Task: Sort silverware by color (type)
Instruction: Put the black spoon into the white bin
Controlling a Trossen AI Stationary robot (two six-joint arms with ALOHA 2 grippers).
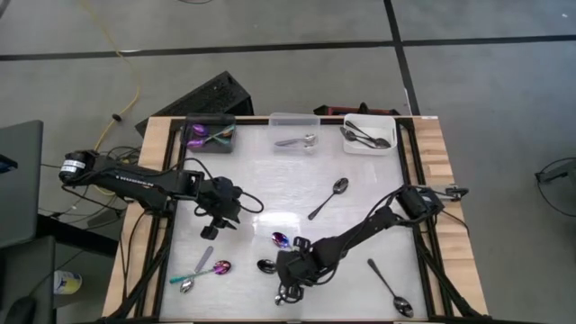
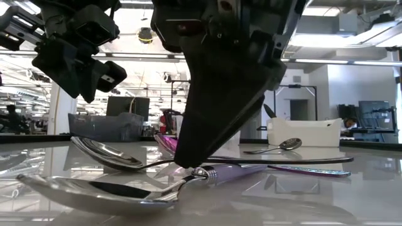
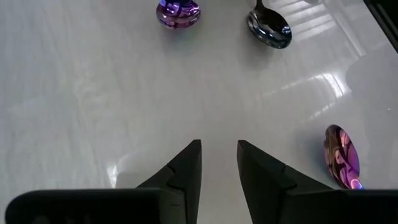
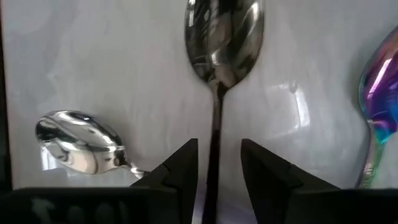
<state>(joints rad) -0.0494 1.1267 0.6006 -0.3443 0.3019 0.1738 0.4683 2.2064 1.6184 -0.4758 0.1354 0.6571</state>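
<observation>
My right gripper (image 4: 219, 163) is down at the table's near middle, open. Its fingers stand on either side of the handle of a dark spoon (image 4: 222, 37) that lies flat on the table (image 1: 266, 266). A silver spoon (image 4: 79, 148) and an iridescent purple spoon (image 4: 379, 93) lie to either side of it. My left gripper (image 3: 219, 167) hovers open over bare table at centre left (image 1: 216, 225), with nothing between its fingers. Ahead of it lie a purple spoon bowl (image 3: 178, 12), a dark bowl (image 3: 268, 28) and an iridescent bowl (image 3: 342, 155). My right gripper straddles the dark spoon's handle (image 4: 214, 140) just behind the bowl, slanting down from the table's right and lying along the handle. Bare gaps show on both sides of the handle, and I cannot tell whether a finger touches it. The spoon lies flat.
Three bins stand along the far edge: a dark grey one (image 1: 210, 135) with purple spoons, a clear one (image 1: 294, 133) with a silver spoon, a white one (image 1: 369, 135) with dark spoons. Loose spoons lie at centre (image 1: 328, 198), near right (image 1: 389, 288) and near left (image 1: 205, 268).
</observation>
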